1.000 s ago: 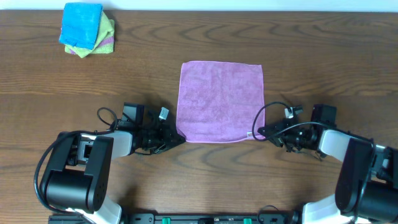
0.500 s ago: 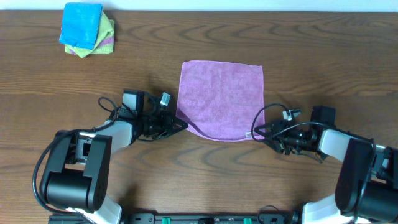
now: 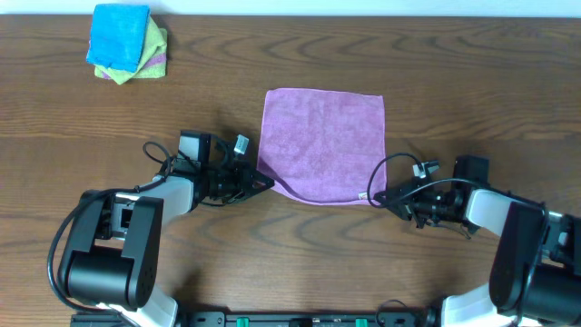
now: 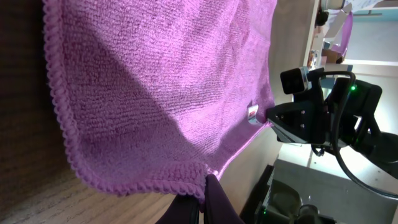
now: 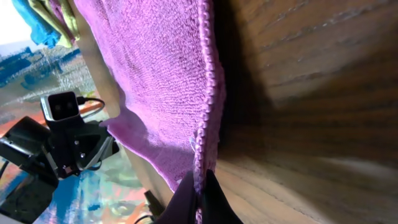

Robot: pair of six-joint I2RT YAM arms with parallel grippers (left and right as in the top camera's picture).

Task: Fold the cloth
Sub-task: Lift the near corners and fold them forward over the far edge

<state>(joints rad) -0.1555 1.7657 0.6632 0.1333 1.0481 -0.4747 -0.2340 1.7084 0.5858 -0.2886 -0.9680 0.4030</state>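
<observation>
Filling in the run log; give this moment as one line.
left gripper: shut on lilac washcloth near-left corner | right gripper: shut on near-right corner | far edge: flat on table

I log: cloth [image 3: 322, 145], lilac terry, matt, rough looped pile, stitched hem. Table [image 3: 454, 82] beneath the cloth: dark grained wood, smooth, faint sheen.

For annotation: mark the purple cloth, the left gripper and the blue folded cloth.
purple cloth [image 3: 322, 136], overhead view, middle of its flat surface.
left gripper [image 3: 266, 184], overhead view, between fingertips at the cloth's corner.
blue folded cloth [image 3: 120, 34], overhead view, its top face.
</observation>
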